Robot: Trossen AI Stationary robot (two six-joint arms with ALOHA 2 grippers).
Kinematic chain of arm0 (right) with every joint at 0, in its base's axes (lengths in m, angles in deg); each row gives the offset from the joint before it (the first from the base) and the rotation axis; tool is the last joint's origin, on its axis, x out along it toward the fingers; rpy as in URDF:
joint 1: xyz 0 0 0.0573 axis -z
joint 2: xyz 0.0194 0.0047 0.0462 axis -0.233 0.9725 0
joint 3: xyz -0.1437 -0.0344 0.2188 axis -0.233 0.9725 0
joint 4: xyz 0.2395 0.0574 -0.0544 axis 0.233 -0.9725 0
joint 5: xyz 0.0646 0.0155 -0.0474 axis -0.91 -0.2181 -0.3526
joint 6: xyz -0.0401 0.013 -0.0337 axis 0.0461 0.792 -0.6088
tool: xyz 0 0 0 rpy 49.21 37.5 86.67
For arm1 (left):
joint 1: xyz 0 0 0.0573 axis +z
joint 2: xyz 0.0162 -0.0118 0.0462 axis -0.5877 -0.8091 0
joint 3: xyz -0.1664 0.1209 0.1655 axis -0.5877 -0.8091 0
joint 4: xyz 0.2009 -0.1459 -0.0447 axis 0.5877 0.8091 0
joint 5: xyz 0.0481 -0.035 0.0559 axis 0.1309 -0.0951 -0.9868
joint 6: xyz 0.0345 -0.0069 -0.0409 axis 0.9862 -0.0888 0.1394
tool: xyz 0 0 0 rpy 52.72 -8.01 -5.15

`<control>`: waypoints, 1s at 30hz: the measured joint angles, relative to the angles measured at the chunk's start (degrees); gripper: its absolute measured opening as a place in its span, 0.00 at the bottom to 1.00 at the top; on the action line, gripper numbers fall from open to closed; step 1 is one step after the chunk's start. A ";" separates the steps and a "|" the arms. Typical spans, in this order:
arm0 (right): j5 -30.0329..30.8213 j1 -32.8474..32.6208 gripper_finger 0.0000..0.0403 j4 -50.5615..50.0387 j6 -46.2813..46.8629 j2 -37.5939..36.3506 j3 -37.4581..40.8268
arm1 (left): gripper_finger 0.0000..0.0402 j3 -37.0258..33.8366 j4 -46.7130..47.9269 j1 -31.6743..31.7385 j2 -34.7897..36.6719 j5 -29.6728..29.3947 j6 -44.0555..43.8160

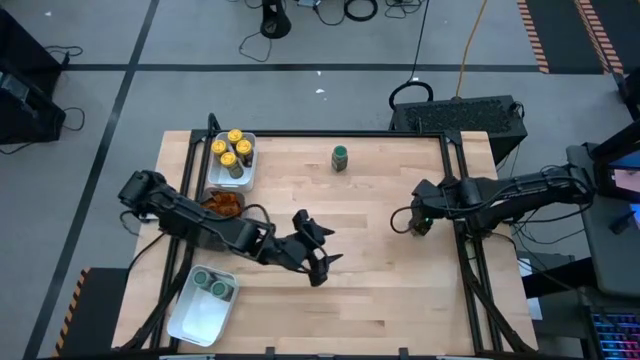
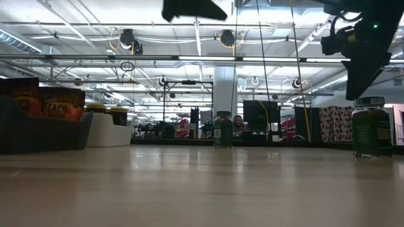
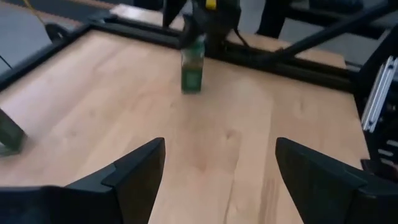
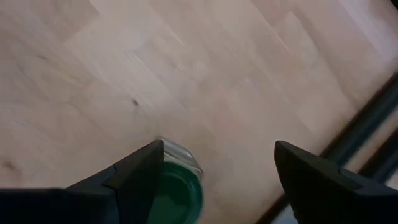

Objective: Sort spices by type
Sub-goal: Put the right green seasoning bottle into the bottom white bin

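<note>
High view puts the right gripper [image 1: 424,222] directly over a green-lidded jar [image 1: 423,226] at the right edge of the table [image 1: 380,270]. That jar stands upright, long axis vertical, and lies just below the gripper. The right wrist view looks nearly straight down: the green lid [image 4: 177,191] sits close against one of the dark fingers [image 4: 134,171] rather than centred in the gap, and the jaws stand wide apart with nothing between them yet. From table height, the same jar [image 2: 370,128] shows its lid just under the arm's dark body, so whether anything touches cannot be told. My judgement is that the coming grasp turns on this sideways offset: the gripper would need to shift so the lid is centred before descending.

The left gripper [image 1: 317,255] hovers over bare wood near the table's middle, jaws open and empty. From it, that jar [image 3: 193,71] lies well ahead, and a second green-lidded jar [image 1: 341,157] stands apart toward the far edge. The right arm is clearly nearer the first jar.
</note>
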 joint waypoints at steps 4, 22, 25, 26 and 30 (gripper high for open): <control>-0.10 0.00 0.72 -1.60 1.28 -0.02 0.00 | 0.76 0.00 -0.24 0.73 -1.74 3.28 -0.22; -7.48 -3.75 0.72 -1.35 6.13 0.07 0.02 | 0.76 -0.04 -0.13 0.87 -2.05 4.44 -1.36; -7.57 -6.18 0.72 -1.38 8.76 0.15 0.04 | 0.76 -0.04 -0.03 0.87 -2.05 4.47 -1.25; -7.65 -7.03 0.72 -1.38 9.61 0.20 0.04 | 0.76 -0.04 0.06 0.87 -2.05 4.57 -1.25; -7.69 -10.34 0.72 -1.71 12.92 0.43 0.04 | 0.76 -0.04 0.43 0.87 -2.05 4.64 -1.21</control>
